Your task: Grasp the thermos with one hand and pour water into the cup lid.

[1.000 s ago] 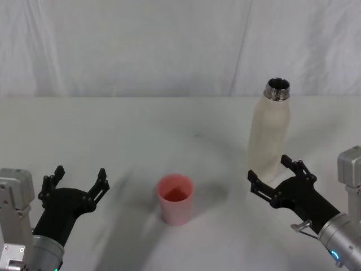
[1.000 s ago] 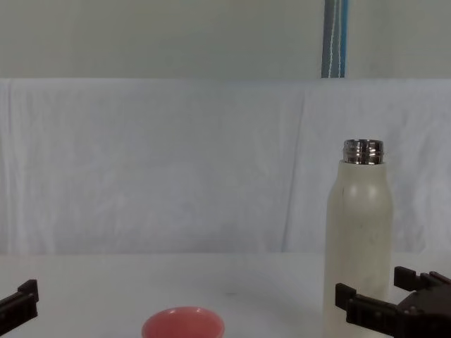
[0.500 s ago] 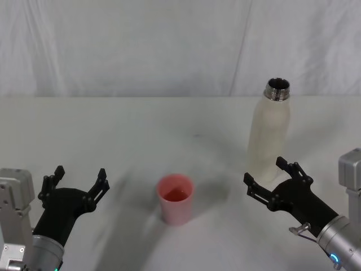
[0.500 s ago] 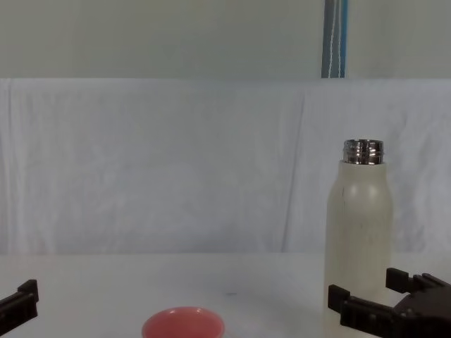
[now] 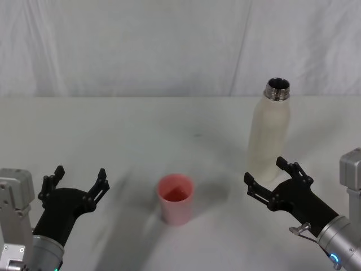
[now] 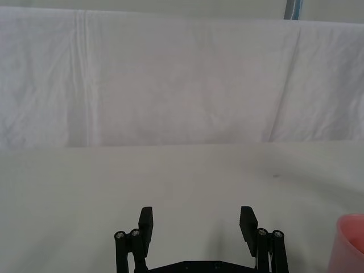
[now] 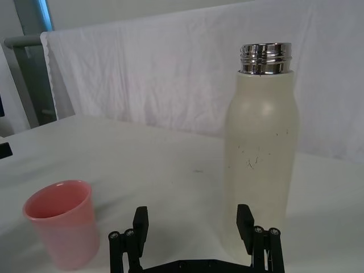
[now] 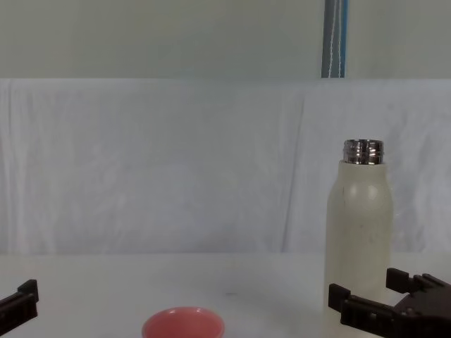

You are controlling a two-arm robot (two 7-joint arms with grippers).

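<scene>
A: One thermos (image 5: pixel 269 132) standing upright, far right of table, neck uncapped. Right gripper (image 5: pixel 269 179) has edged left vs a sec ago, now just in front of its base, fingers spread wide, holding nothing.
B: Cup lid (image 5: pixel 175 198)?
A: Sitting mid-table, well apart. Left gripper (image 5: pixel 77 179) idling near left, open too.
B: So grasp's coming, pour not yet started.

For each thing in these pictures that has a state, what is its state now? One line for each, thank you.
thermos: upright on the table, cap off, not held.
cup lid: upright, mouth up, stands apart from the thermos.
right pincer: open, just in front of the thermos base, not gripping.
left pincer: open, holds nothing, parked at the left.
</scene>
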